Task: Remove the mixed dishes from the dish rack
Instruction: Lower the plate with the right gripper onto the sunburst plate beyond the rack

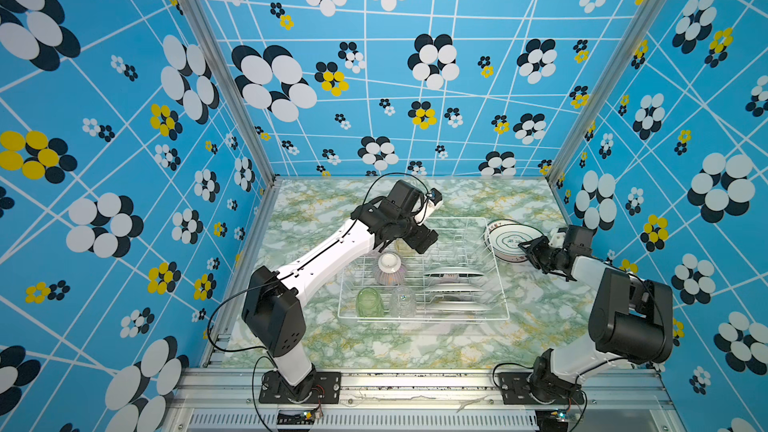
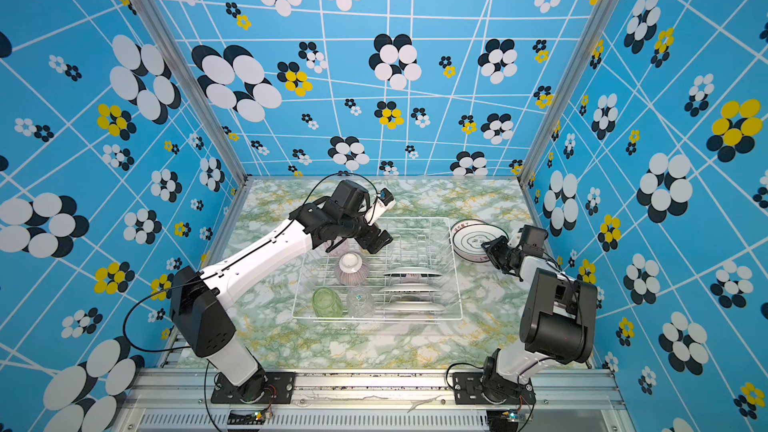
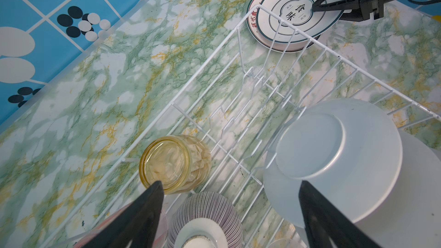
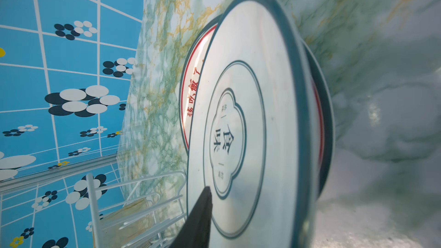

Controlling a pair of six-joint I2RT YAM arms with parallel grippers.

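Two white green-rimmed round plates [image 1: 505,238] lie stacked just beside the white wire dish rack [image 3: 338,56]. Right end effector [image 1: 525,253] straddles the top rim, grip unclear; it should open fully, then withdraw level. Left end effector [image 3: 230,183] gapes wide above the rack.

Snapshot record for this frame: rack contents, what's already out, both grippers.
rack: dish rack, mid table
in rack: three plates on edge in the dividers; striped bowl upside down; green tumbler; clear tumbler; yellow tumbler
out of rack: top plate stacked on red-lettered plate, beside the rack's far right corner
left gripper: open, above yellow tumbler and striped bowl
right gripper: at top plate, one finger over its face; grip unclear
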